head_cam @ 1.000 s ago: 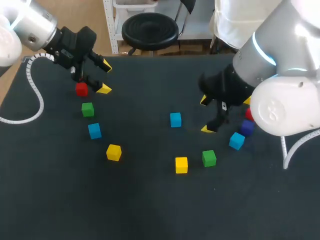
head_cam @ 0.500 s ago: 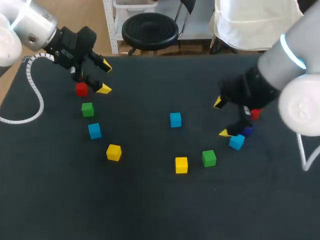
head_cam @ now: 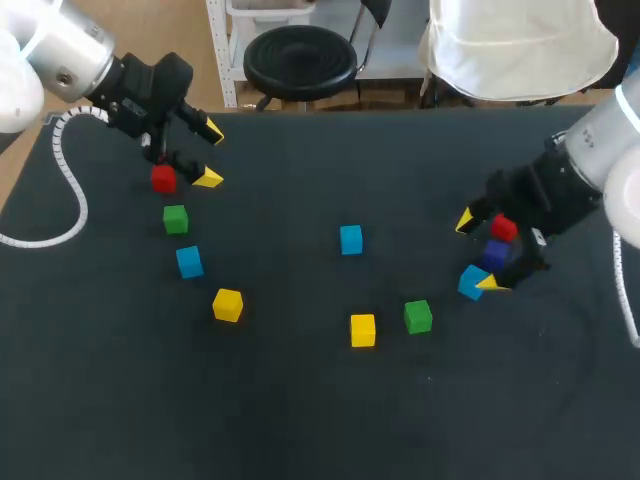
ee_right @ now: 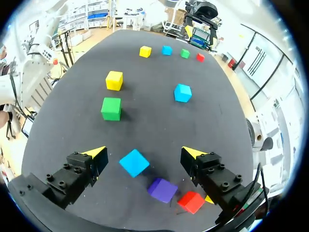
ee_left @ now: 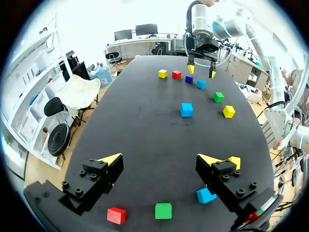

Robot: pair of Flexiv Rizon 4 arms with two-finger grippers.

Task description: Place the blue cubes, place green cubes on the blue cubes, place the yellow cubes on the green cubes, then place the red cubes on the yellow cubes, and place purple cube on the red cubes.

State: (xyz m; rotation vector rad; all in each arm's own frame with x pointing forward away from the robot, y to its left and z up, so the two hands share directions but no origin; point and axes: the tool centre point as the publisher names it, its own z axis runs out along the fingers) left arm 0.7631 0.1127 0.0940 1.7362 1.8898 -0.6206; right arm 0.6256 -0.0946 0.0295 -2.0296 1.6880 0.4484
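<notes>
Robotics lab, tabletop test bench.
Two robot arms work over one black-topped table (head_cam: pixel 300 420): the left arm (head_cam: pixel 70 55) at the far left, the right arm (head_cam: pixel 590 160) at the right. A coiled white cable (head_cam: pixel 78 200) trails from the left arm. Small coloured cubes lie scattered, a blue cube (head_cam: pixel 351 239) near the middle.

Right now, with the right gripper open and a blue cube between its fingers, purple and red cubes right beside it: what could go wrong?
1. The blue cube sits turned cornerwise between the open fingers of the right gripper. Closing may catch its corners and twist it or squeeze it out.
2. The purple cube and red cube lie close by, under the gripper. A descent could knock them.
</notes>
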